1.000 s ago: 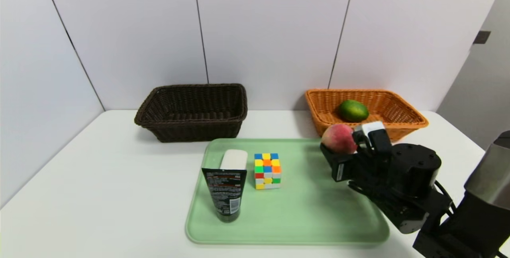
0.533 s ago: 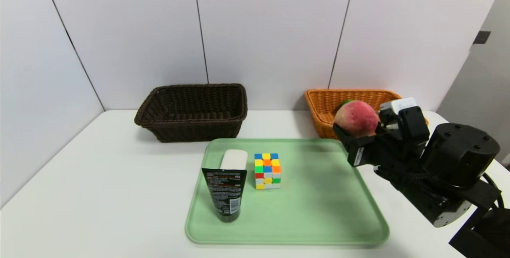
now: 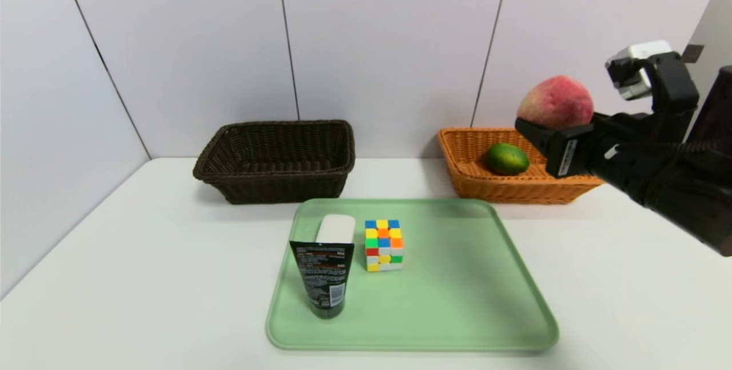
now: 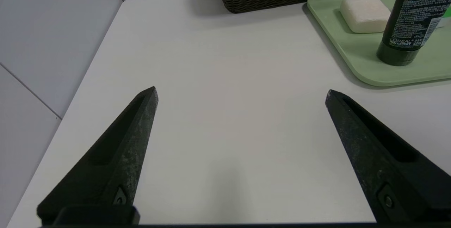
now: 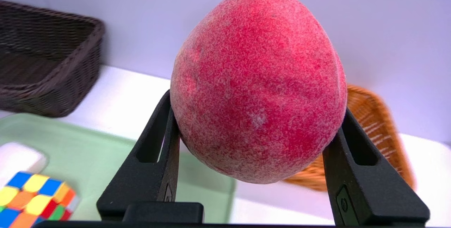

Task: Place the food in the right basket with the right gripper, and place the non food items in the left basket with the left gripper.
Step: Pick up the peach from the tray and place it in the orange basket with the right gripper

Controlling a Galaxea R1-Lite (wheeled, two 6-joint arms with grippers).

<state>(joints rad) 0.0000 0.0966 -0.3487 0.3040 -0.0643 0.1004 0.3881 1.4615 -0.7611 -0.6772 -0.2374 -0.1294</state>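
— Above the orange basket, what do you see now?
— I see the right gripper, with its fingers clamped on the peach. It is higher than one second ago, and more to the right. Before, the peach was low, near the front rim of this basket.
— And the mango, is it changed?
— No, it lies in the orange basket, same as before. Half a second ago the peach was hiding most of it; now it is seen again.
— What about the tray?
— Nothing has moved on it. The tube stands on its cap, in front of the soap, and the cube is beside them. The gripper does not cover the tray edge any more.
— Where is the left gripper?
— It is over the table, fingers wide apart, holding nothing. The dark basket is empty, as before.
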